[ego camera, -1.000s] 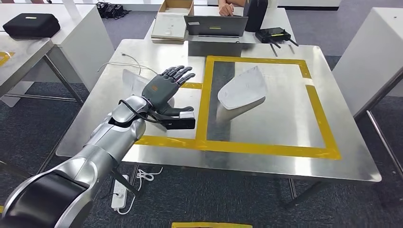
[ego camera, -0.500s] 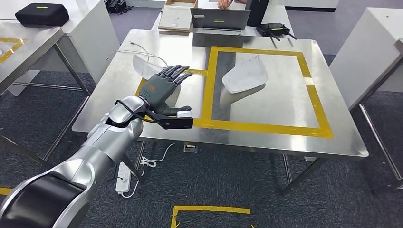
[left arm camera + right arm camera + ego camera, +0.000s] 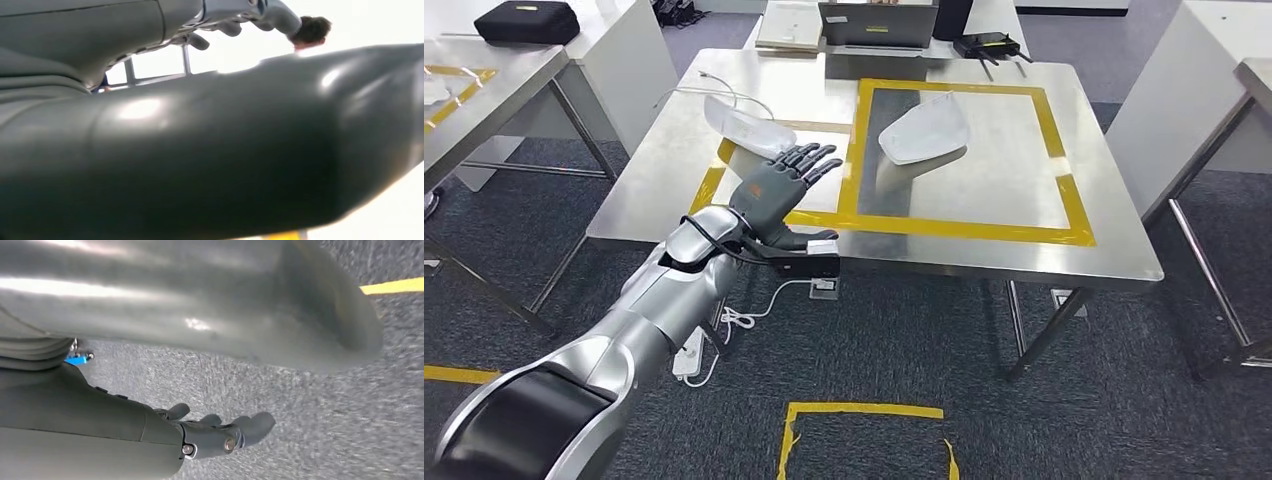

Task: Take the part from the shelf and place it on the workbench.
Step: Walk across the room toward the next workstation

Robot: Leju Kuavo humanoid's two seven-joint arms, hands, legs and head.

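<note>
Left hand [image 3: 779, 190] is raised over the workbench's [image 3: 984, 245] near-left edge, fingers spread flat, holding nothing. Right hand [image 3: 220, 432] hangs above the carpet, fingers apart & lightly curled, also empty. 2 white parts lie on the bench: 1 [image 3: 924, 128] inside the yellow tape frame [image 3: 964, 228] nr its far-left corner, the other [image 3: 744, 122] toward the far-left edge, just outside the frame. Placement step looks done, prob. Next move, I'd judge: pull the arm clear w/o clipping the bench edge.

Robot hand [image 3: 210, 150] close up, fingers [image 3: 235, 22] seemingly empty
</note>
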